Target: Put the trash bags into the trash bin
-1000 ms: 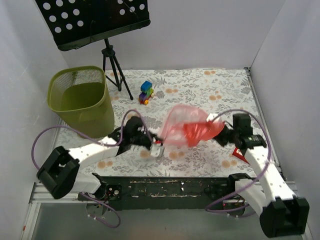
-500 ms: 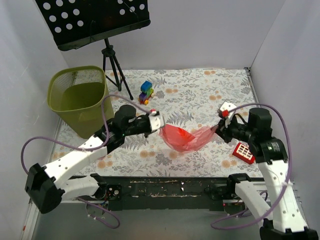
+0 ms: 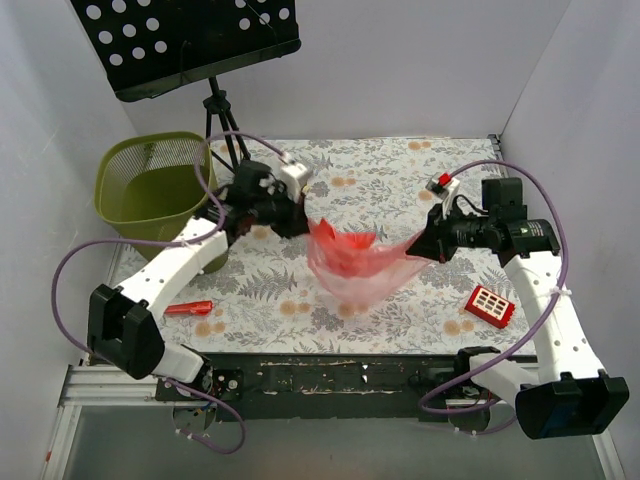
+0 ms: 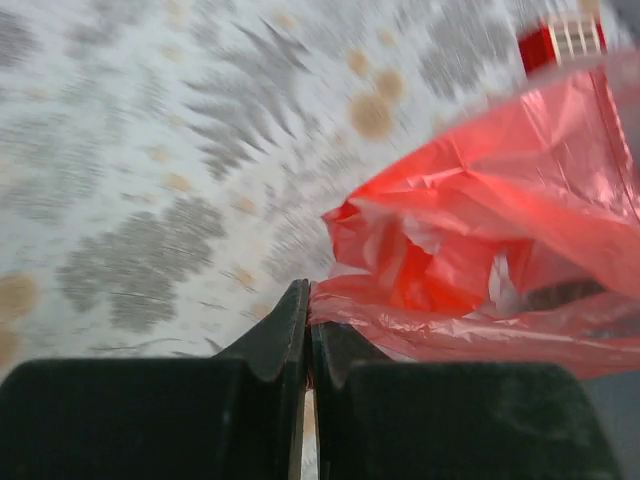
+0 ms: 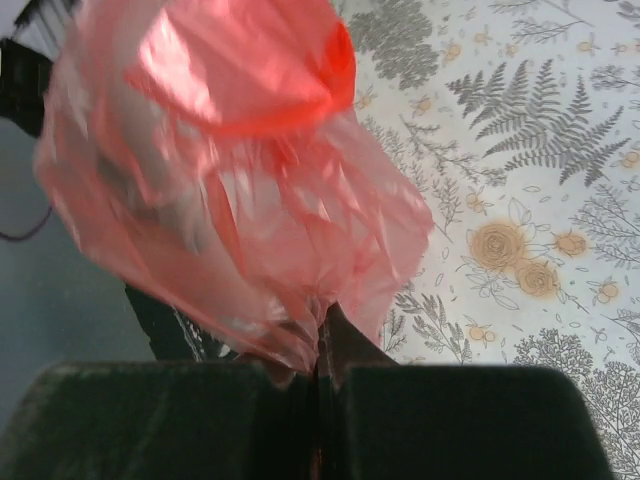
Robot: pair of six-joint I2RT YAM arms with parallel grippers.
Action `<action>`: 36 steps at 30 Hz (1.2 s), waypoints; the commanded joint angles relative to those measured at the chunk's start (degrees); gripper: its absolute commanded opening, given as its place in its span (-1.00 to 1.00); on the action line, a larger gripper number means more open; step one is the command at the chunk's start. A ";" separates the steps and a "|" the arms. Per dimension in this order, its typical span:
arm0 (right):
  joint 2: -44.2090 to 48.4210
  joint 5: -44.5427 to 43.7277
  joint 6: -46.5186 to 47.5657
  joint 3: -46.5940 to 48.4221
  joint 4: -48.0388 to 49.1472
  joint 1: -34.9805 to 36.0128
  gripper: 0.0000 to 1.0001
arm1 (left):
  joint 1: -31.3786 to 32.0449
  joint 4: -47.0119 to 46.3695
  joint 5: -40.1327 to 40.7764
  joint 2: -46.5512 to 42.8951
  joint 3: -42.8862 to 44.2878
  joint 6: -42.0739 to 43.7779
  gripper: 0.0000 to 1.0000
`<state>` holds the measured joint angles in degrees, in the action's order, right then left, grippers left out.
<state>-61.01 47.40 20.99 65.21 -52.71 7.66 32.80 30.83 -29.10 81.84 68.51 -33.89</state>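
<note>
Bag (image 3: 350,265) hangs in the air between the grippers, the right gripper (image 3: 418,247) and left gripper (image 3: 305,222) each pinching an edge. Pulling apart could tear or slip the thin film. Its long axis runs gripper to gripper, belly sagging down. Bin (image 3: 150,140) stands beyond the left gripper.

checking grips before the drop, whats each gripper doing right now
left gripper: closed, holding one edge of the trash bag
right gripper: closed, holding the same trash bag's other edge
</note>
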 commanded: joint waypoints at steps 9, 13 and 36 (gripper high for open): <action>-7.10 -13.14 -11.33 0.97 4.29 -3.88 -0.97 | -7.92 7.83 -12.55 6.74 10.66 -12.17 -1.00; -6.92 -5.13 -14.04 1.41 7.87 -3.97 -0.97 | -7.84 5.04 -18.79 10.43 16.73 -13.65 -1.00; -32.40 -15.32 -27.76 25.65 12.89 -15.40 -0.97 | -7.57 -3.41 -15.20 35.65 51.26 -29.83 -1.00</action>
<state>-90.70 28.93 -4.34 84.25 -42.50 -8.32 24.88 32.80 -40.75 115.57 110.74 -57.76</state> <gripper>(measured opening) 0.021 0.007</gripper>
